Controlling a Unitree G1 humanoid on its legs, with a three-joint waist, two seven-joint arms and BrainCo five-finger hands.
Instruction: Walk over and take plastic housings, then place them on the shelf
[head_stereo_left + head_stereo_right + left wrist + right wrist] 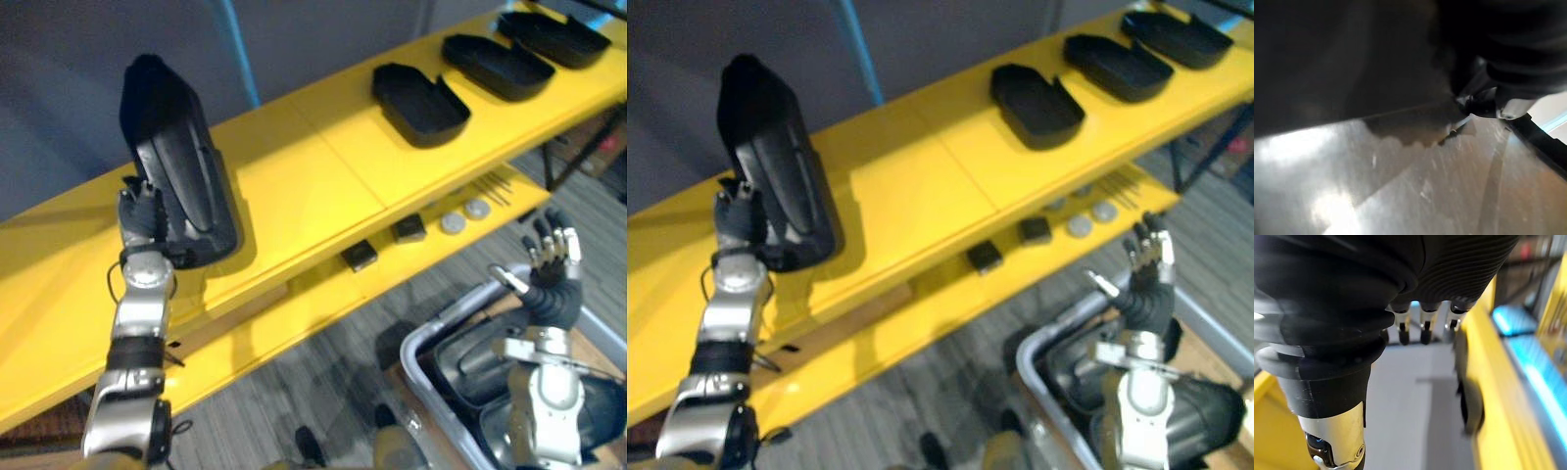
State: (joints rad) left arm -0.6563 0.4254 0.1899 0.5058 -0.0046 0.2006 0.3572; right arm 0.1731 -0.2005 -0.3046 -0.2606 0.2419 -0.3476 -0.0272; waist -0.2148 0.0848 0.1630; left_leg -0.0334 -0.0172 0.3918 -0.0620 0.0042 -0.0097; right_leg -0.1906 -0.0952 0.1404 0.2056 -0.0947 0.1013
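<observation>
While clasped in left hand [142, 217], housing [176, 166] clear of three others [498, 66]; right hand [551, 269] splayed.

Shelf: a long yellow shelf [323, 186] runs slantwise from your left hand [142, 217] to well past your right hand [551, 266]; a lower yellow board [284, 304] sits under it
Wall: you face a plain grey-blue wall [59, 78] beyond the left hand, behind the shelf
Blue strip: a slim blue strip [238, 49] climbs that wall, up and right of the left hand
Floor: grey wood-grain floor [294, 392] shows between your hands, below the lower yellow board
Frame: a dark metal leg [566, 157] stands beyond the right hand
Light: bright, with a soft sheen on the yellow top right of the left hand
</observation>
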